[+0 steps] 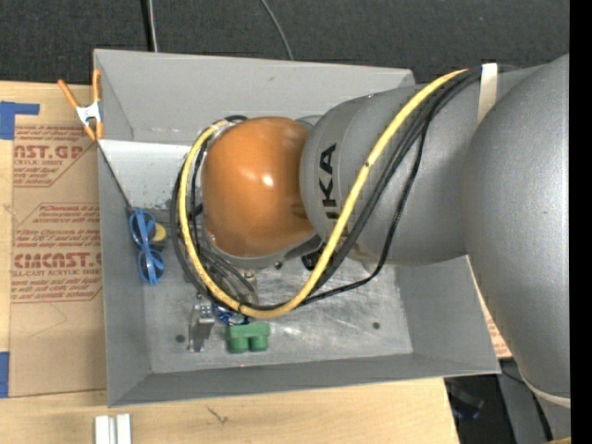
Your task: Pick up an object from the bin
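Observation:
The grey metal tip of my gripper [197, 327] pokes out below the orange cover, low over the bin floor near the front left. Just to its right lies a small blue piece [223, 316], and beside that a green block [248, 338] with two round bumps. Nothing shows between the fingers. Blue-framed glasses [145, 246] lie against the left wall, with a small yellow thing [160, 234] touching them.
The arm and its orange cover hang over the middle and back of the bin and hide what lies under them. A dark thing [311, 260] peeks out at the cover's right edge. Yellow and black cables loop down near the green block.

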`<state>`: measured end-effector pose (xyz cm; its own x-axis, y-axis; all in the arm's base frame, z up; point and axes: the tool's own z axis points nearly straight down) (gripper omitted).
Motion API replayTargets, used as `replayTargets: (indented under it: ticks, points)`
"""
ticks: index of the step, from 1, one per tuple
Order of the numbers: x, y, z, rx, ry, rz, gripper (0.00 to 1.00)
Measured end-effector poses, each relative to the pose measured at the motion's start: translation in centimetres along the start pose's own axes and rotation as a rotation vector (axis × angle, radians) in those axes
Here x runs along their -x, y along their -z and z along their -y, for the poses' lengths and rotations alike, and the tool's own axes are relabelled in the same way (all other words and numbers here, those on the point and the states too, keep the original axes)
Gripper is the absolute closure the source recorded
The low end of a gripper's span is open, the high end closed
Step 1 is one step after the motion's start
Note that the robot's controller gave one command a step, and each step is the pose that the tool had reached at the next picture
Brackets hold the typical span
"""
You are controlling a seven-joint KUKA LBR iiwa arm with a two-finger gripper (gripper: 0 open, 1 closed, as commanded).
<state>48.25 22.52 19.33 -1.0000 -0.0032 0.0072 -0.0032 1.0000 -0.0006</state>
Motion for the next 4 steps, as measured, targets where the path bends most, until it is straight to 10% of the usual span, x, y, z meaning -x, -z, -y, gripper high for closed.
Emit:
replayTargets:
  ticks: [2,3,4]
  points:
    - [2.8,-12.0,10.4,0.010,-0.013,0.019,0.00]
    - [2.8,-11.7,10.2,0.010,-0.012,0.019,1.00]
    - [3.2,2.8,10.6,0.002,0.026,0.017,1.00]
